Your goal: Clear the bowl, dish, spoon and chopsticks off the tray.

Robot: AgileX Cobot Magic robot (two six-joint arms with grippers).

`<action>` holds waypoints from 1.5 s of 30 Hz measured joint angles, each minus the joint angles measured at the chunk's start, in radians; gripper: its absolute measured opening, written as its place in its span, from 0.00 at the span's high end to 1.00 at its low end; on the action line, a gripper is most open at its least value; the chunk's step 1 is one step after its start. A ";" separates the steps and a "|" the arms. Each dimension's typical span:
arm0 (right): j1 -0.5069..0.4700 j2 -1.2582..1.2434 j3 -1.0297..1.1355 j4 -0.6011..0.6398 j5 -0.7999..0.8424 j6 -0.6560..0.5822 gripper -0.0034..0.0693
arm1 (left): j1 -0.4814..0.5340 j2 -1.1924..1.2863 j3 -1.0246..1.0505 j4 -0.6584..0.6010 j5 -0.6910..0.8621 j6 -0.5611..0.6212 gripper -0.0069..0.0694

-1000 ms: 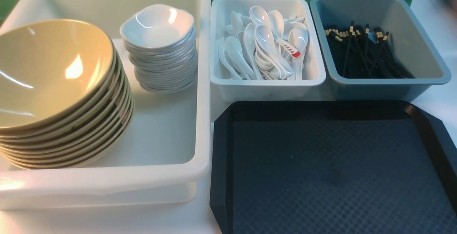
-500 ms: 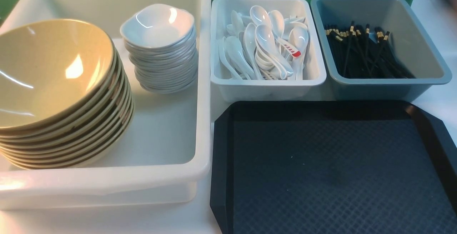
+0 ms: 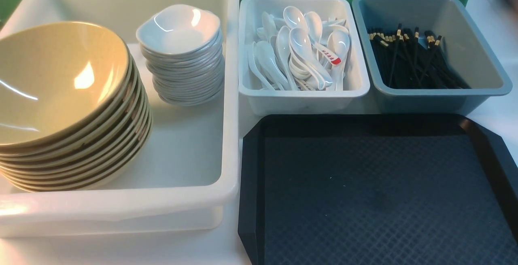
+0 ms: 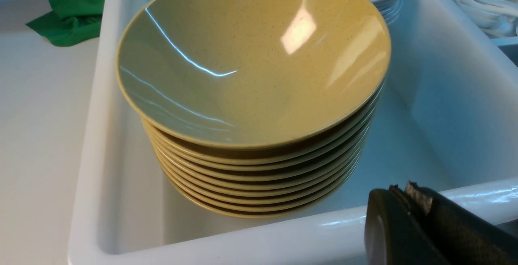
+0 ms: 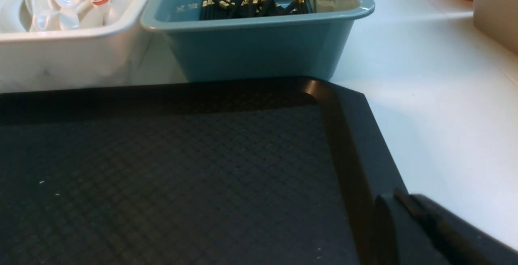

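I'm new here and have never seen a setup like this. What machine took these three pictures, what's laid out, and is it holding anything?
It is a two-armed robot. One camera looks forward from between the arms; one sits on each wrist. The black tray is bare. A white tub holds stacked tan bowls and white dishes. A white bin holds spoons, one with a red tip. A grey-blue bin holds black chopsticks. The left tool and right tool show only in their wrist views, shut, holding nothing.
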 joint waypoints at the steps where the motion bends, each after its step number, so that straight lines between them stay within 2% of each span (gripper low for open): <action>1: 0.000 0.000 0.000 0.000 0.000 -0.002 0.89 | 0.000 0.000 0.000 0.000 0.000 0.000 0.92; 10: 0.001 0.000 0.000 0.000 0.000 -0.006 0.89 | 0.000 -0.003 0.005 -0.002 -0.001 0.000 0.92; 13: 0.001 0.000 0.000 0.000 0.000 -0.006 0.89 | 0.013 -0.023 0.039 -0.032 -0.045 0.001 0.92; 18: 0.001 0.000 0.000 0.000 0.000 -0.009 0.89 | 0.146 -0.113 0.210 -0.163 -0.344 0.114 0.92; 21: 0.001 0.000 0.000 0.000 0.000 -0.009 0.89 | 0.260 -0.182 0.357 -0.286 -0.610 0.240 0.92; 22: 0.001 0.000 0.000 0.000 0.000 -0.009 0.88 | 0.316 -0.214 0.436 -0.360 -0.744 0.315 0.92; 25: 0.001 0.000 0.000 0.000 0.000 -0.009 0.88 | 0.389 -0.252 0.546 -0.445 -0.902 0.376 0.92; 26: 0.001 0.000 0.000 0.000 0.000 -0.009 0.87 | 0.442 -0.289 0.644 -0.471 -0.990 0.394 0.92; 31: 0.001 0.000 0.000 0.000 0.000 -0.009 0.87 | 0.480 -0.331 0.766 -0.434 -1.003 0.353 0.92; 36: 0.001 0.000 0.000 0.000 0.000 -0.009 0.87 | 0.481 -0.335 0.779 -0.379 -0.846 0.267 0.92; 40: 0.001 0.000 0.000 0.000 0.000 -0.010 0.86 | 0.500 -0.335 0.779 -0.366 -0.730 0.262 0.92; 45: 0.001 0.000 0.000 -0.001 0.000 -0.010 0.85 | 0.527 -0.337 0.779 -0.368 -0.705 0.303 0.92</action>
